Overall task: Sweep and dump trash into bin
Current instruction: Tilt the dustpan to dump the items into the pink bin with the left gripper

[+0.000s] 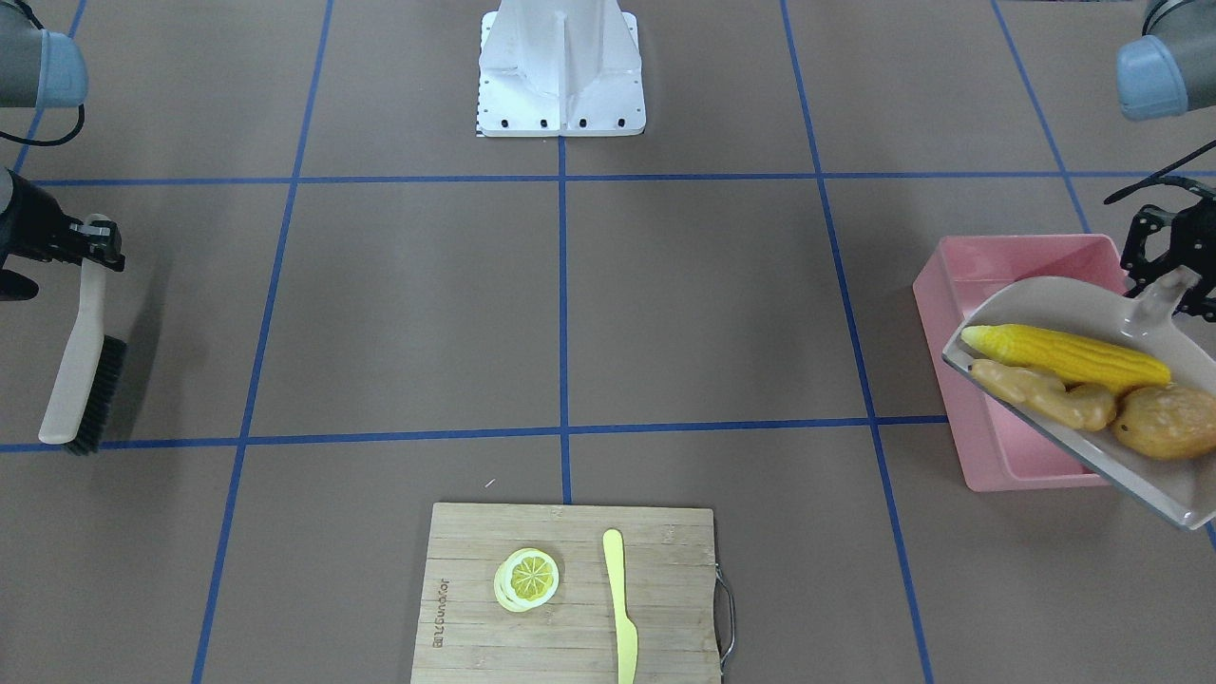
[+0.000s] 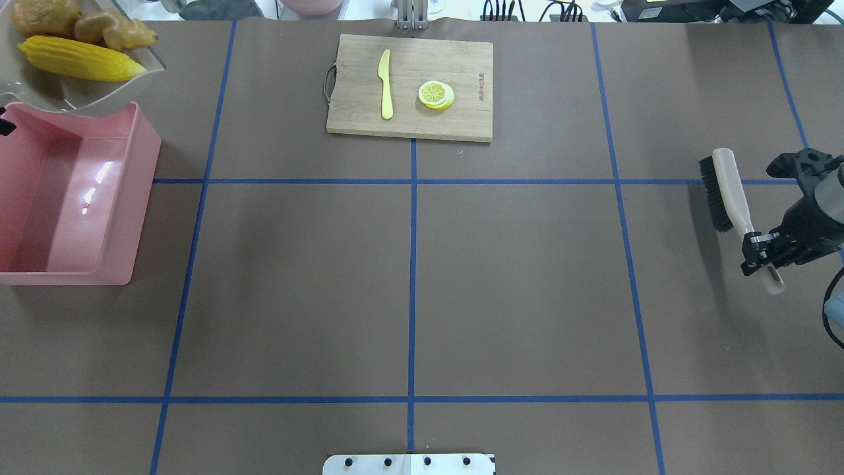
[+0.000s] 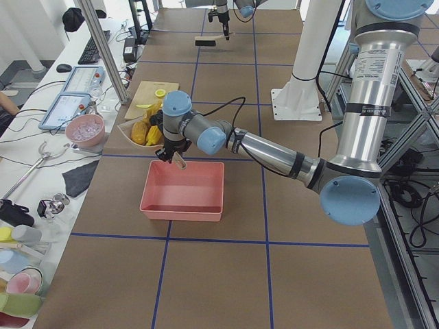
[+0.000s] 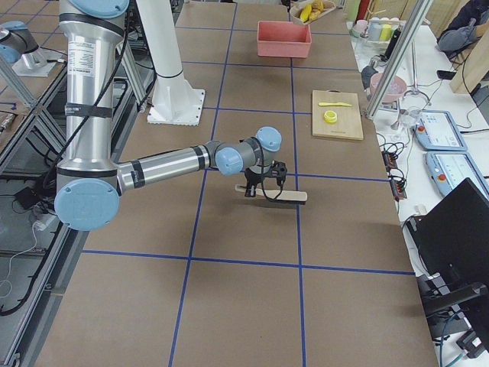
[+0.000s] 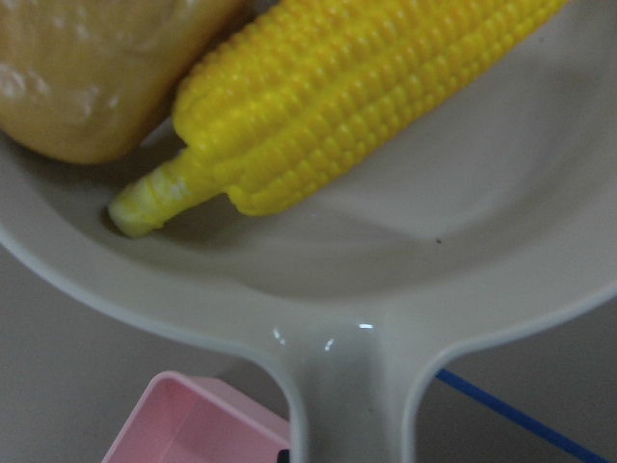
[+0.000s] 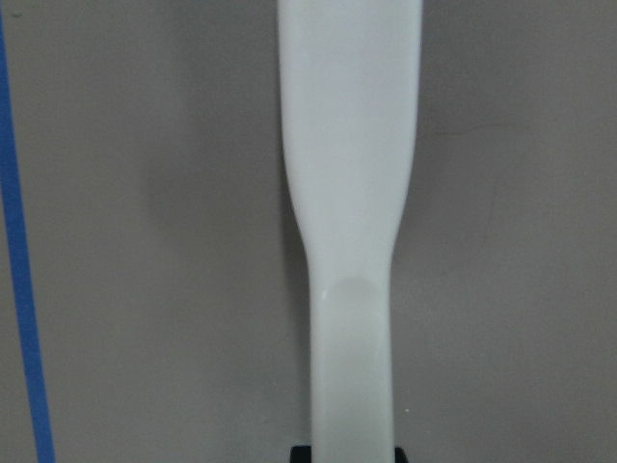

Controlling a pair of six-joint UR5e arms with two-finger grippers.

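The trash, a yellow corn cob (image 1: 1064, 353), a tan ginger root (image 1: 1045, 394) and a brown potato (image 1: 1168, 423), lies in a beige dustpan (image 1: 1045, 299). My left gripper (image 1: 1170, 275) is shut on the dustpan's handle and holds it tilted in the air over the end of the pink bin (image 1: 936, 323) that is farthest from the robot. In the overhead view the bin (image 2: 125, 198) has nothing inside. At the other side of the table, my right gripper (image 2: 761, 247) is shut on the handle of a black-bristled brush (image 2: 722, 188), which is held low over the table.
A wooden cutting board (image 2: 461, 125) at the table's far middle carries a lemon slice (image 2: 436, 94) and a pale yellow knife (image 2: 386, 82). The white robot mount (image 1: 560, 71) stands at the near middle. Blue tape lines cross the brown table.
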